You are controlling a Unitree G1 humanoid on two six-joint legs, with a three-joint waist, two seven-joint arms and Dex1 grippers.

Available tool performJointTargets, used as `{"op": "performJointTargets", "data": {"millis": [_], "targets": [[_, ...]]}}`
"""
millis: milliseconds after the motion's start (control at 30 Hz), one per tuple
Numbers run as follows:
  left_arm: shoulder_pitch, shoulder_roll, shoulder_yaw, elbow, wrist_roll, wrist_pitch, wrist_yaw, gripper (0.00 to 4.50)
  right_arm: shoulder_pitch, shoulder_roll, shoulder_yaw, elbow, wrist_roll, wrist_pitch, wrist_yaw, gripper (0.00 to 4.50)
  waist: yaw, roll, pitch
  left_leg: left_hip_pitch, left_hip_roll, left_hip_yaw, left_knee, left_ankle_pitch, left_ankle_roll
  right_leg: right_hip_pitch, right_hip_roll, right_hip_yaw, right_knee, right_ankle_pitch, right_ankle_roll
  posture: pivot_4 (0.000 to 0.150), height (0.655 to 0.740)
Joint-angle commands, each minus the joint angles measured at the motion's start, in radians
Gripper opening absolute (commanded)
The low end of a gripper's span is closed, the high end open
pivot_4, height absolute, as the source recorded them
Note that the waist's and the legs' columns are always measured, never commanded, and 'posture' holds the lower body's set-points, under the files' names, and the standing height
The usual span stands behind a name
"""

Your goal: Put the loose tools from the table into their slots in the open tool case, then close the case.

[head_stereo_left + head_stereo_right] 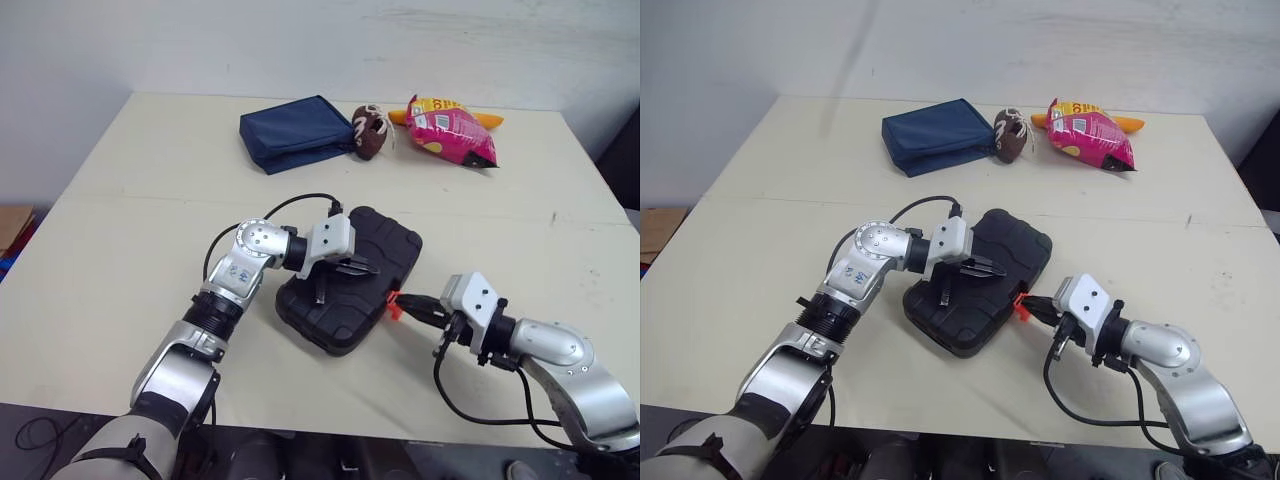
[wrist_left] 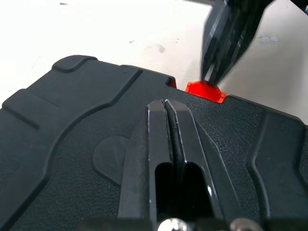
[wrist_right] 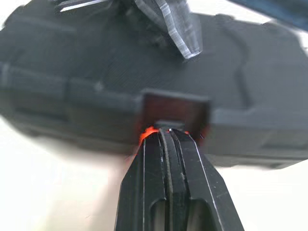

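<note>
Tool case is lying mid-table, lid down; stowing is looking done. Left gripper, fingers together and empty, is bearing on the lid. Right gripper, fingers likewise together, is touching the orange latch; latching is probably pending.

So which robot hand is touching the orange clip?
The right gripper: its fingers meet the orange latch on the side of the black case. The left gripper lies on top instead.
</note>
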Motion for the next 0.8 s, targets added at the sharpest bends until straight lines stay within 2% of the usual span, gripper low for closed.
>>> {"op": "performJointTargets", "data": {"millis": [33, 200, 333, 600, 800], "targets": [[0.042, 0.0, -0.006, 0.003, 0.006, 0.043, 0.001, 0.03, 0.028, -0.018, -0.012, -0.016, -0.004, 0.013, 0.009, 0.0, 0.001, 0.0, 0.0, 0.0, 0.0, 0.0, 0.0, 0.0, 0.0, 0.0, 0.0, 0.0, 0.0, 0.0, 0.0, 0.15, 0.74], [0.065, 0.015, -0.001, -0.015, 0.024, 0.061, 0.027, 0.03, 0.127, -0.087, -0.058, -0.032, 0.015, 0.05, 0.058, 0.0, 0.005, 0.001, -0.001, 0.001, 0.0, -0.001, -0.001, 0.0, 0.0, 0.001, 0.0, 0.0, -0.001, 0.0, 0.0, 0.15, 0.74], [0.063, 0.022, 0.002, -0.015, 0.035, 0.071, 0.048, 0.03, 0.126, -0.082, -0.03, -0.008, -0.017, 0.037, 0.05, 0.0, -0.001, 0.001, -0.001, 0.002, 0.0, 0.0, -0.001, 0.0, 0.0, 0.002, 0.0, 0.0, 0.0, 0.0, 0.0, 0.15, 0.74], [0.054, 0.031, -0.021, -0.008, 0.075, 0.156, 0.09, 0.03, -0.016, 0.021, 0.093, 0.136, -0.097, -0.032, 0.041, 0.0, -0.005, 0.001, -0.002, 0.003, 0.0, -0.002, -0.001, 0.0, 0.0, 0.004, 0.0, 0.0, 0.0, 0.0, 0.0, 0.15, 0.74], [0.126, 0.029, -0.082, -0.02, 0.098, 0.19, 0.072, 0.03, -0.132, 0.109, 0.137, 0.228, -0.135, -0.125, 0.026, 0.0, -0.01, 0.001, -0.01, 0.004, 0.0, -0.002, -0.001, 0.0, 0.0, 0.005, 0.0, -0.001, 0.0, 0.0, 0.0, 0.15, 0.74]]}}
